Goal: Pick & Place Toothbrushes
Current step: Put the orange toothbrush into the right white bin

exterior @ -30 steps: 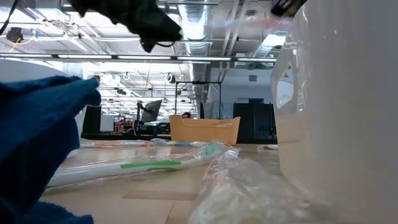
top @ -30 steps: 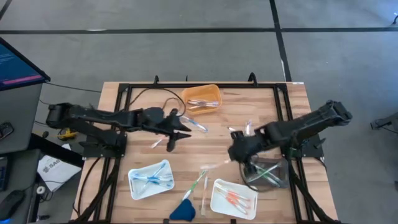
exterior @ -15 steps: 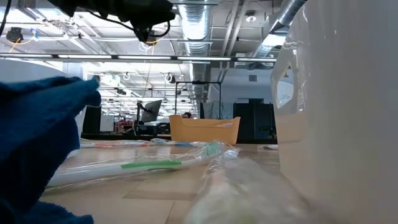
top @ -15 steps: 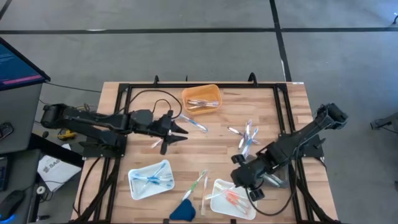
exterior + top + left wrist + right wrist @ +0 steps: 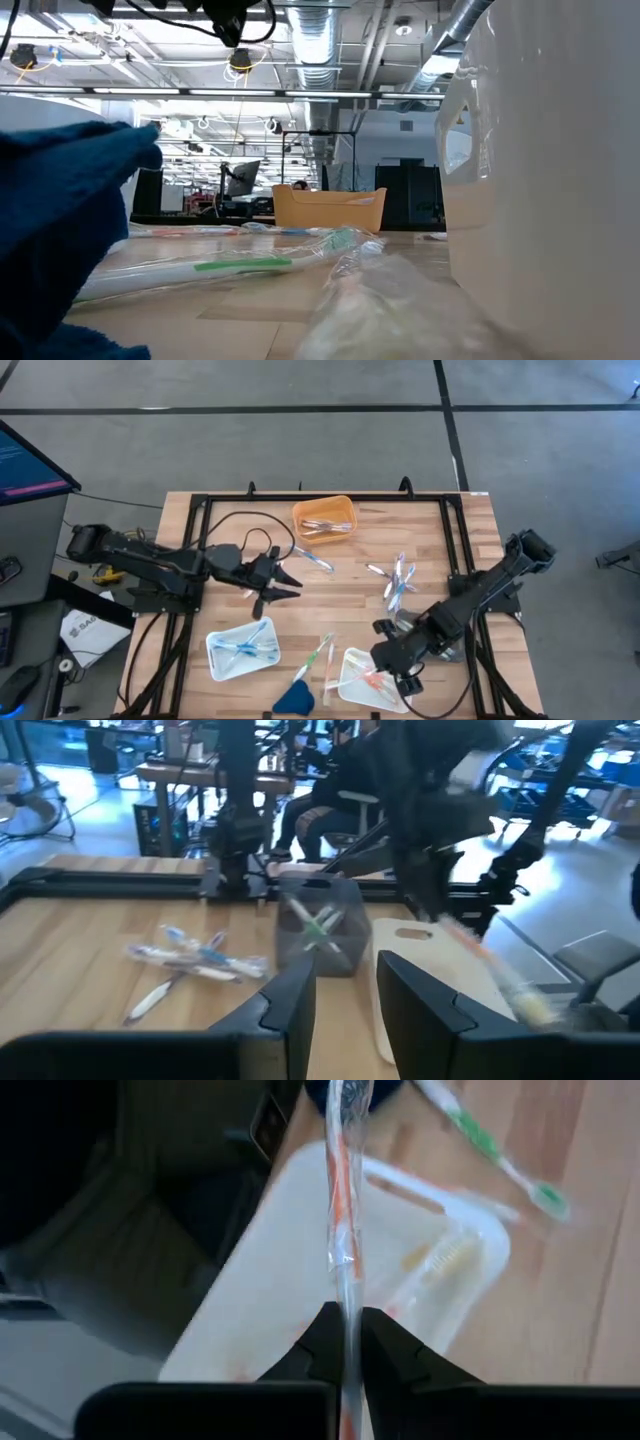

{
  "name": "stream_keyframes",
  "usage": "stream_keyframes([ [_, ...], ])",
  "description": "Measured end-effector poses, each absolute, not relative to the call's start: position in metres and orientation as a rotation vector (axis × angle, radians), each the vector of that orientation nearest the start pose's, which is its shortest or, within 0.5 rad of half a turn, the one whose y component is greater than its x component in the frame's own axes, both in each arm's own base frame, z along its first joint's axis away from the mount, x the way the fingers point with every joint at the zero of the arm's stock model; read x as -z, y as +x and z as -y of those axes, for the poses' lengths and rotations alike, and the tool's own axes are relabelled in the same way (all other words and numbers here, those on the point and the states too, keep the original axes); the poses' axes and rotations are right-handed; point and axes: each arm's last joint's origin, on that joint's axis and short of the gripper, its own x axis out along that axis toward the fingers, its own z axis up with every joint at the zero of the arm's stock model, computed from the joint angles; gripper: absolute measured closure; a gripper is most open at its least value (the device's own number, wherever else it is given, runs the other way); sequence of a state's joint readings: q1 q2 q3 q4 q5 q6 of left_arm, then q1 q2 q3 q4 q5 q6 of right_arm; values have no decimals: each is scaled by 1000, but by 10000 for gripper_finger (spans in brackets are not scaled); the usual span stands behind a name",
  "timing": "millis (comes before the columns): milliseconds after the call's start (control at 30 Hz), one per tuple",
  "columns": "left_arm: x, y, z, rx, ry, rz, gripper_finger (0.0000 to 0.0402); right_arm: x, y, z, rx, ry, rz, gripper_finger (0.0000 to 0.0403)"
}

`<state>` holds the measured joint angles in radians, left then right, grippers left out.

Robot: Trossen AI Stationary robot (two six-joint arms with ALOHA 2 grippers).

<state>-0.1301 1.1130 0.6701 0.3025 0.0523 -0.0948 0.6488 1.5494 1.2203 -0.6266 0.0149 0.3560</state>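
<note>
From my remote station I record that the right gripper (image 5: 392, 660) has travelled, over the last second, from beside the clear bin (image 5: 440, 642) near the right edge down to the white tray (image 5: 352, 685) at the front right; its fingers are clamped tight on an orange toothbrush (image 5: 343, 1190) in a clear wrapper, which in the right wrist view projects straight out from between the fingers and hangs over that tray's interior; orange brushes (image 5: 375, 680) already lie in that tray, so I judge the sorting by colour is being respected and a release is the next step, not yet made; the left gripper (image 5: 282, 582) has drawn back toward the left over the same second and now hovers left of table centre, below the orange bin (image 5: 325, 512); its fingers stand partly apart and I see nothing between them in the left wrist view; unsorted stock remains: a cluster of toothbrushes (image 5: 396, 578) right of centre, a green toothbrush (image 5: 317, 656) at the front beside the dark-blue wedge (image 5: 294, 698), and a blue one (image 5: 315, 559) near the orange bin; the left front tray (image 5: 215, 644) holds blue brushes; I judge the task partway through, with the loose pieces still outstanding.
</note>
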Motion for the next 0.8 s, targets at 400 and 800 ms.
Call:
stream_keyframes([
  [400,-279,241,51,244,-86,-124,298,-242,232,-217,-317,57,-1008,392],
  [800,-280,241,54,215,-77,-105,298,-212,214,-220,-376,113,-939,392],
])
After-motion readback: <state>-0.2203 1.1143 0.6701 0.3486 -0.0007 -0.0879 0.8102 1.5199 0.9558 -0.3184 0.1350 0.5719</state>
